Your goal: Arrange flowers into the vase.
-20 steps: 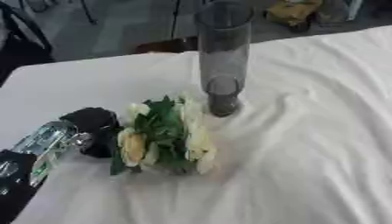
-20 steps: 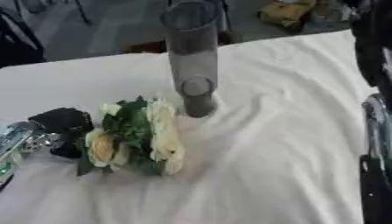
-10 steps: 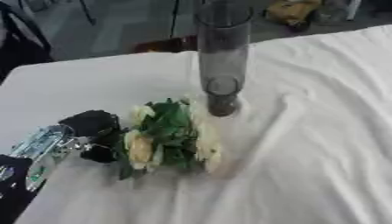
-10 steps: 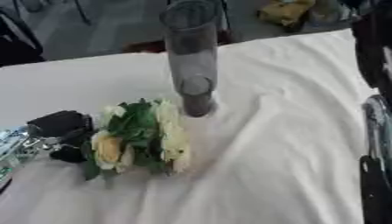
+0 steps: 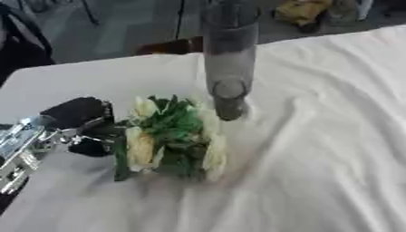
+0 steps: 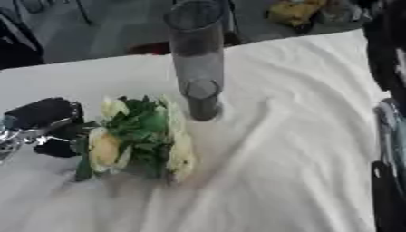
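A tall grey glass vase (image 5: pixel 229 59) stands upright on the white tablecloth (image 5: pixel 317 136), near the far middle. A bunch of cream flowers with green leaves (image 5: pixel 171 136) sits just in front of the vase and to its left, blooms pointing to the right. My left hand (image 5: pixel 75 114), black with a silver wrist, is at the bunch's left side with its fingers curled round the stem end. The stems themselves are hidden by the hand. Only a dark strip of my right arm (image 6: pixel 389 136) shows along the right edge of the right eye view, and I cannot make out its hand.
The cloth is wrinkled, with bare room to the right of the vase and in front of the flowers. The table's far edge runs just behind the vase. Beyond it lie the floor, a yellow object (image 5: pixel 305 11) and dark furniture legs.
My left hand and the flower bunch have shifted a little upward in the view, closer to the vase's base. The vase has not moved.
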You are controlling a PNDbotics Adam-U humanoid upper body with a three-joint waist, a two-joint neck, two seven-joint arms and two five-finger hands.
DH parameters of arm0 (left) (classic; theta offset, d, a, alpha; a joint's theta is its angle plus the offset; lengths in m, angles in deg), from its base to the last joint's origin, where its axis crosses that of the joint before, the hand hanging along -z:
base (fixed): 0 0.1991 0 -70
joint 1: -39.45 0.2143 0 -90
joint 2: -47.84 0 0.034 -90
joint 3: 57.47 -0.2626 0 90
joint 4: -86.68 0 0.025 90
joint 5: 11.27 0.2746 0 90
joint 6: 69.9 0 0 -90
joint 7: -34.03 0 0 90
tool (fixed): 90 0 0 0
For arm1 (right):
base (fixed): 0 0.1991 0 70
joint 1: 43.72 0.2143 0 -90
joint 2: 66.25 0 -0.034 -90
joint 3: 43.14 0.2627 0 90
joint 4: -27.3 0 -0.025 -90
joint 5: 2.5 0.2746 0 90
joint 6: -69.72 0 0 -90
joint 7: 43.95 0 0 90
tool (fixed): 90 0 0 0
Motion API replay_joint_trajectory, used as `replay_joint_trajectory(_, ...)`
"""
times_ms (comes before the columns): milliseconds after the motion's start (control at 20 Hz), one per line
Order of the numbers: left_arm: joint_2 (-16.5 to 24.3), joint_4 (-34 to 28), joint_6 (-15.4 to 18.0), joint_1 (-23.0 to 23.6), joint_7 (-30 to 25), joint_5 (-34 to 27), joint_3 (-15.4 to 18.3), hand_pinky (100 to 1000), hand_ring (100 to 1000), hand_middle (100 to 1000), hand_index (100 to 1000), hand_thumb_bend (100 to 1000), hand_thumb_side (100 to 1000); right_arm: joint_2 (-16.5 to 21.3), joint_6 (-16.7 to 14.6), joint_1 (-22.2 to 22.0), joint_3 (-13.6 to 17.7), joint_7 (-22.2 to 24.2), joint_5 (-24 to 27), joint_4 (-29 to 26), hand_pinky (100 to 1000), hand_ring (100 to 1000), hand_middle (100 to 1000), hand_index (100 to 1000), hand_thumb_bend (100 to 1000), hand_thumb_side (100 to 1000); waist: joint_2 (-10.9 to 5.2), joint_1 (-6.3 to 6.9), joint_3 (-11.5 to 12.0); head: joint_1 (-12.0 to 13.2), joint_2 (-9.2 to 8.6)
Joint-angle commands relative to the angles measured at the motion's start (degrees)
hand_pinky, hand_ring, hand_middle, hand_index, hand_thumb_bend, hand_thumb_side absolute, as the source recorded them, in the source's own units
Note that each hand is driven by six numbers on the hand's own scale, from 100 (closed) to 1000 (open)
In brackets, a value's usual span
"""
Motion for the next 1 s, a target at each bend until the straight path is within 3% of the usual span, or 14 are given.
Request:
replay_joint_trajectory(50, 3.41, -3.81, -1.75, -0.12, -0.18, -1.26, 1.88, 100, 100, 100, 100, 100, 516, 0.99, 0.0, 0.51, 0.23, -0.3, -0.32, -0.66, 802, 828, 764, 925, 230, 1000, -1.3, -0.21, 0.14, -0.25, -0.29)
replay_joint_trajectory(400, 4.11, -6.31, -3.47, 0.11, -1.11, -2.24, 2.35, 100, 100, 100, 100, 100, 499, 1.01, -0.03, 0.55, 0.25, -0.4, -0.38, -0.65, 803, 829, 764, 925, 212, 1000, -1.34, -0.31, 0.28, -0.56, -0.07)
replay_joint_trajectory(750, 6.59, -15.63, -4.48, 2.87, 4.29, -2.38, 8.84, 100, 100, 100, 100, 100, 473, 1.04, -0.27, 0.97, 0.59, -0.88, -0.83, -0.49, 803, 830, 764, 925, 229, 1000, -1.11, -0.78, 0.52, -2.4, 0.14)
replay_joint_trajectory(1000, 5.47, -23.2, -8.17, 4.92, 7.9, -4.59, 12.71, 100, 100, 100, 100, 100, 479, 0.78, -0.17, 1.0, 0.87, -1.55, -1.21, -0.77, 804, 831, 766, 925, 223, 1000, -1.23, -1.16, 0.78, -4.72, -0.53)
